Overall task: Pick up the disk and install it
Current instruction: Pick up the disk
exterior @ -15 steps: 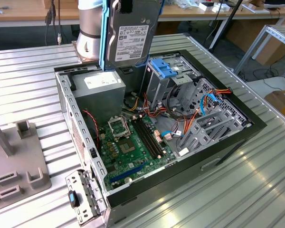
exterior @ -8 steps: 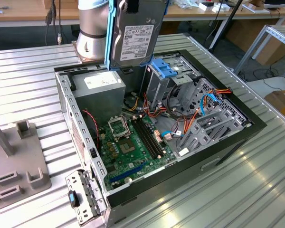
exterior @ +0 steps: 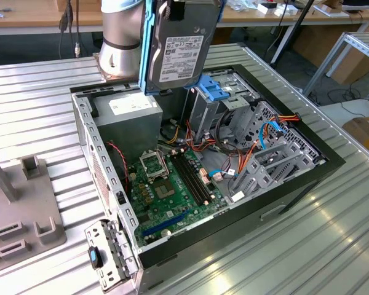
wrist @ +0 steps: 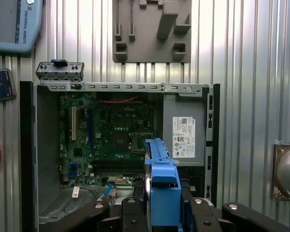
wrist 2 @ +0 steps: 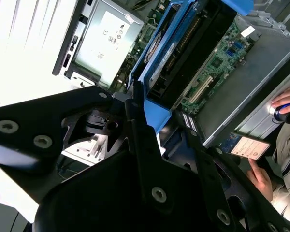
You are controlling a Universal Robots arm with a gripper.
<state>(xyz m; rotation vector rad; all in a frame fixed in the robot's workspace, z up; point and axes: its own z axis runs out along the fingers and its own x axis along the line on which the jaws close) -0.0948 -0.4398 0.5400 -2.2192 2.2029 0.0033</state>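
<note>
**Disk held over the open computer, not yet installed**

From my remote station I see the gripper (wrist: 163,203) carrying the disk (exterior: 178,46). Its black fingers (wrist: 199,205) are pressed against the disk's blue rails from both sides, pinching it. The disk stands on edge between them and hangs past the fingertips, touching nothing else.

Beneath the fingers lies the open computer case (exterior: 85,132), resting on its side on a ribbed metal table (exterior: 332,246). In the exterior view the disk hangs above the corner of the case that holds the grey power supply (exterior: 126,117). The drive cage (exterior: 234,123), with its light-blue latch plate (exterior: 214,92), sits lower than the fingers and off toward the exterior view's right. The green motherboard (exterior: 166,184) lies deeper still, on the floor of the case.

I judge the pick-up finished and the carry under way, with the install not yet done. In my judgement, seating the disk calls for squaring its rails with the cage opening and keeping clear of the loose cables (exterior: 264,132) beside the cage.

A white printed label covers the disk's broad face, and another sits on the power supply. I do not give their wording.
</note>
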